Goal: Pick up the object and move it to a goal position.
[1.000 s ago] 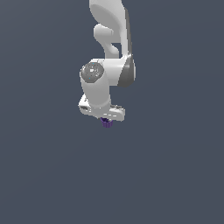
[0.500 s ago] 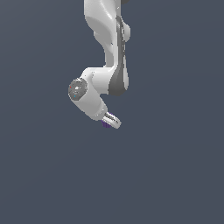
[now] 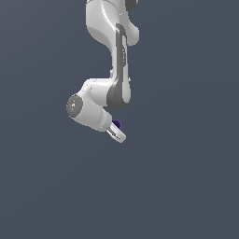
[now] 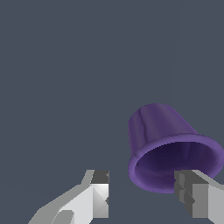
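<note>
Plain grey bkgd; gripper [image 4: 142, 197] jaws wide, one finger [image 4: 199, 199] at purple cup-shaped object [image 4: 164, 135] rim.

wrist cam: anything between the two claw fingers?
Mostly bare. In the wrist view the purple cup-shaped object sits against one finger, its rim overlapping it; the gap toward the other finger shows only grey background.

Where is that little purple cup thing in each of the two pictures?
Exterior view: the purple cup is a tiny dark speck tucked against the white hand, near the picture's middle.
Wrist view: it looms large, open mouth toward the camera.
Shared landmark: the hand's fingers, right beside the cup in both.
</note>
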`<state>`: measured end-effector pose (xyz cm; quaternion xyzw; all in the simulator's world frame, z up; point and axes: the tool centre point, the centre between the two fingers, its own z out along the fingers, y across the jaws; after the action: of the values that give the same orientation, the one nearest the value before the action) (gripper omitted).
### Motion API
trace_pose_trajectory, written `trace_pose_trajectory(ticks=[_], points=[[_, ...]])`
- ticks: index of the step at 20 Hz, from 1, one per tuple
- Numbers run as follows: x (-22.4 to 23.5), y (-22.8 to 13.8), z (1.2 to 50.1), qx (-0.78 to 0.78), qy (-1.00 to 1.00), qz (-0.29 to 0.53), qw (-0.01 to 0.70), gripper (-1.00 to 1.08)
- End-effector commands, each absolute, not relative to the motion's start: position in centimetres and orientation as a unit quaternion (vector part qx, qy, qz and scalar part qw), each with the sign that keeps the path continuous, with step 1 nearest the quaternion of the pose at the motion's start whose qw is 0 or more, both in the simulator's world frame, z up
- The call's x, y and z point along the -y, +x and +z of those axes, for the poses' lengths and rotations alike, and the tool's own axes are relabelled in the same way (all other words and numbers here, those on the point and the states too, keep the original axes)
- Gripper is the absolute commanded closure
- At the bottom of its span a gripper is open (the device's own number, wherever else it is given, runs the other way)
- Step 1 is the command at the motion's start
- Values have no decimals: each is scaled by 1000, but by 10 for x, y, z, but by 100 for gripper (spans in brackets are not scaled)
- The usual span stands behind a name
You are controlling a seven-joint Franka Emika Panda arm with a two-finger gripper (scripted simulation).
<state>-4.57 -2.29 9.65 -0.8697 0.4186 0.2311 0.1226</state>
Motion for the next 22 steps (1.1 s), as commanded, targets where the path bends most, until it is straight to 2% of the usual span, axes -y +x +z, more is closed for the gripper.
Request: trace_pose_trajectory(ticks=[1,20,21,22], points=[[21,-46,95,-433,-859,242,128,-20],[6,-57,69,-444,-851,249,130,-20],[6,-57,69,-444,-851,249,130,108],[6,-57,69,-444,-851,249,130,108]])
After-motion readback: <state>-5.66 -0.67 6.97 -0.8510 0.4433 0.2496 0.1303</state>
